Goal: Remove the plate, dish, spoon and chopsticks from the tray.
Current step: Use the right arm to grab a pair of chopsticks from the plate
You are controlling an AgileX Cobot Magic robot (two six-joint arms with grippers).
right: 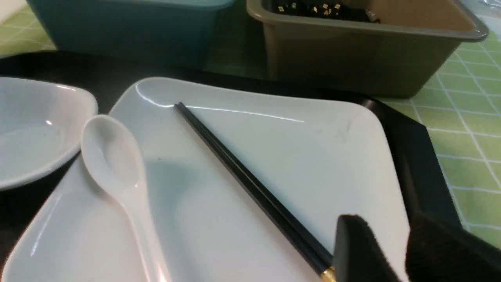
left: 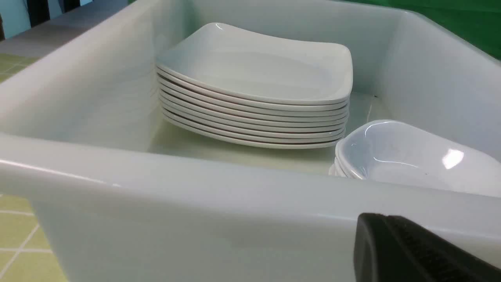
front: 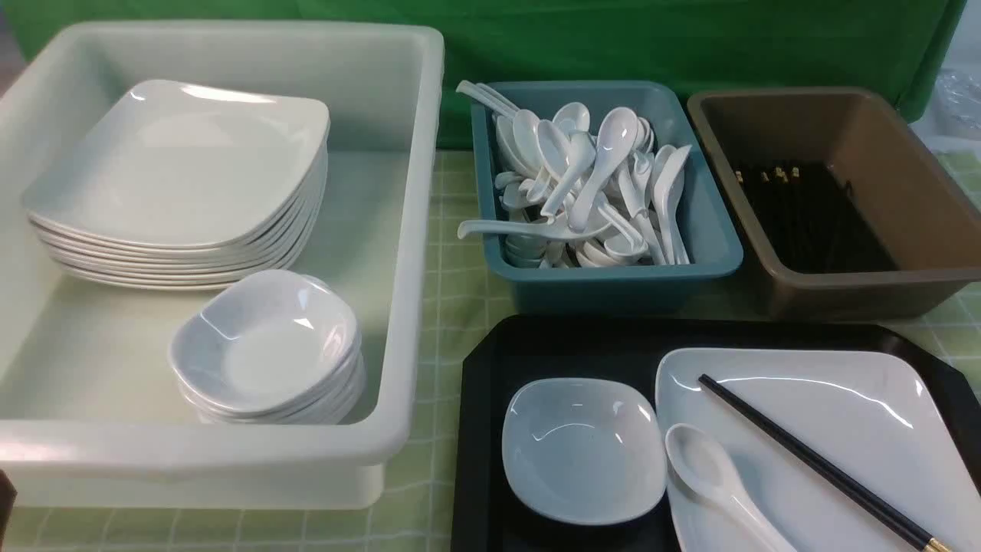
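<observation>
White tub [front: 398, 307] on the robot's left, holding the plate stack and dish stack. Black tray [front: 490, 475] near side, all four items still to clear. Plate [front: 858, 414] lies in the tray, carrying the chopsticks [front: 812, 456] and spoon [front: 701, 464]. Dish [front: 582, 452] sits in the tray, just beside the plate. Spoons sit in the teal tub [front: 613, 290], chopsticks in the brown tub [front: 858, 284].

Right gripper [right: 379, 246]: fingers parted over the plate near the chopsticks' gold ends, nothing between them. Left gripper [left: 375, 243]: closed, empty, by the white tub's near wall.

My read: right arm is at the approach step, chopsticks the likely first pick, but the spoon is possible too. Next move needs the fingers to straddle both sticks, go low without scraping the plate, close, lift. Risk: catching only one stick. Plate should wait until it's bare.
</observation>
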